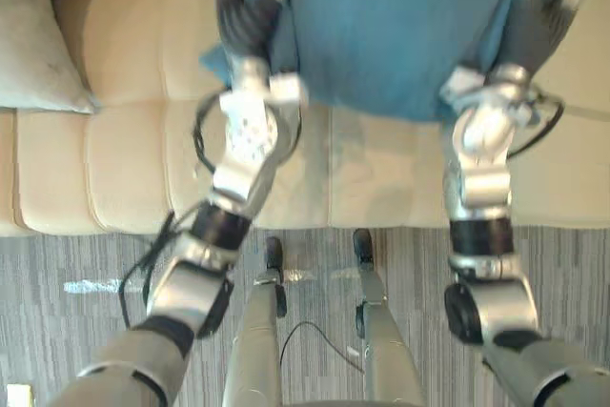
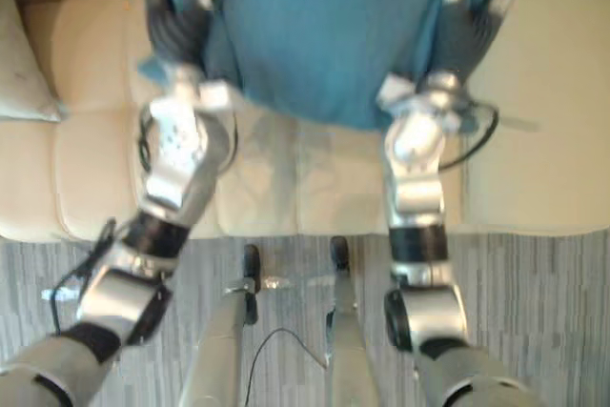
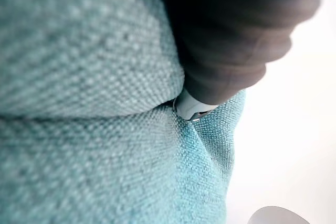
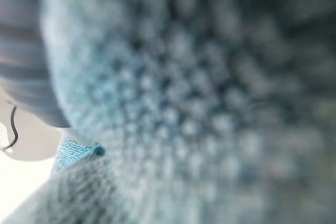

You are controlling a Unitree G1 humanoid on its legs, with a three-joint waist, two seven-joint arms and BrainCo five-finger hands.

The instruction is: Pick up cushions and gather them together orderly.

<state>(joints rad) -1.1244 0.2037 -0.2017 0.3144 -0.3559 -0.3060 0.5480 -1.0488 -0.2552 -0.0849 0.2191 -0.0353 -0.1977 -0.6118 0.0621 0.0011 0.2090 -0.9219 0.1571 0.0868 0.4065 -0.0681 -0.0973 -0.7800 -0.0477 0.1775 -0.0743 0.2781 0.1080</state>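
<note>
The sofa (image 1: 124, 159) lies below both hands. The blue cushion (image 1: 391, 26) hangs between them, with the left hand (image 1: 246, 21) at one edge and the right hand (image 1: 534, 21) at the other. Both are clenched on it, not merely pressing. A pale cushion (image 1: 33, 35) sits well beyond the left hand. If either side eases, the blue cushion would likely twist and drop short of it.

Cream sofa (image 1: 124, 159) stands on grey carpet (image 1: 57, 321).

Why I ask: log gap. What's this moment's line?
blue cushion: up over sofa | left hand, right hand: at its sides | pale cushion: on sofa
</note>
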